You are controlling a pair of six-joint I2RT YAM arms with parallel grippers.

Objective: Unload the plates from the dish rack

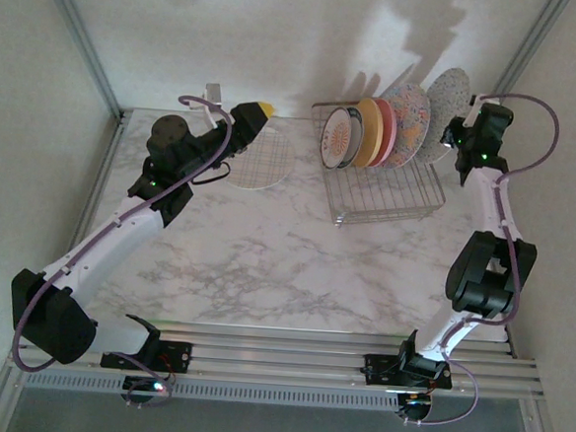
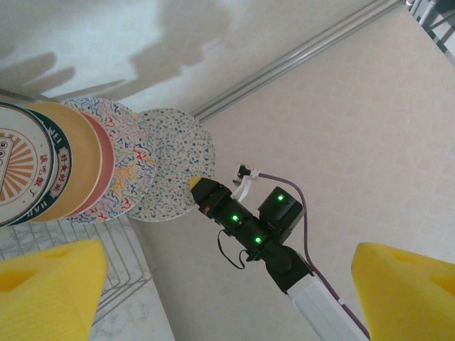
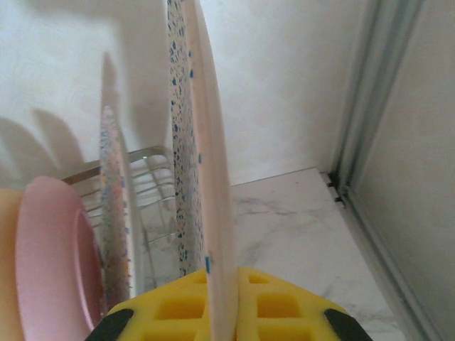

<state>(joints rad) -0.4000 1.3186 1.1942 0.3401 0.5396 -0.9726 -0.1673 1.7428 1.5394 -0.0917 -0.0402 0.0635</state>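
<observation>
The dish rack (image 1: 380, 195) stands at the back right with a row of upright plates: white with orange motif (image 1: 340, 139), yellow (image 1: 366, 132), pink-red (image 1: 383, 132), floral (image 1: 406, 123). At the row's right end, my right gripper (image 1: 456, 136) is shut on the rim of the grey speckled plate (image 1: 447, 99). Its yellow pads (image 3: 170, 309) clamp that plate's edge (image 3: 199, 142). A white grid-lined plate (image 1: 260, 159) lies flat on the table left of the rack. Beside it my left gripper (image 1: 260, 112) hangs open and holds nothing, its yellow fingers (image 2: 50, 291) spread wide.
The marble table (image 1: 265, 264) ends at a metal frame rail (image 3: 370, 114) just right of the rack. The back wall is close behind the plates. The right arm's wrist (image 2: 256, 227) shows beside the speckled plate (image 2: 174, 165) in the left wrist view.
</observation>
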